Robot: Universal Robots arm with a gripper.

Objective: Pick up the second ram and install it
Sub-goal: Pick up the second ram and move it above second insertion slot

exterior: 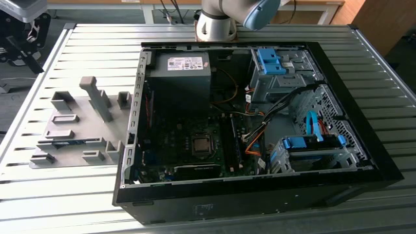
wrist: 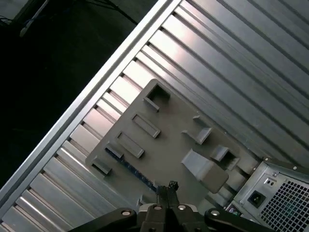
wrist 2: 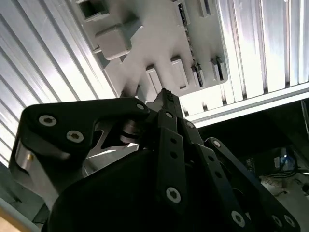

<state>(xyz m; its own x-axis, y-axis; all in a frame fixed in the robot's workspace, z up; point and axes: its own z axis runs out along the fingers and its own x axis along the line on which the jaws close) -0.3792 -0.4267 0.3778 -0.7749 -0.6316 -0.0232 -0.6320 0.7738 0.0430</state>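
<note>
so the second ram (exterior: 67, 142) stands on edge in the grey tray (exterior: 81, 109), around 9 o'clock off the PC case (exterior: 260, 195) in the exterior view, while the pincer (wrist: 167, 186) hangs above one end, tips pressed together, empty

A ribbed silver aluminium tabletop (exterior: 65, 195) caught bright glare along its slats. Beyond its edge lay a dark floor (wrist: 38, 72); a brown wooden panel (exterior: 373, 19) stood behind.

Black claw (wrist 2: 166, 96), tips together, above a grey moulded holder plate (wrist 2: 159, 34) on the ribbed metal table (wrist 2: 270, 48).
</note>
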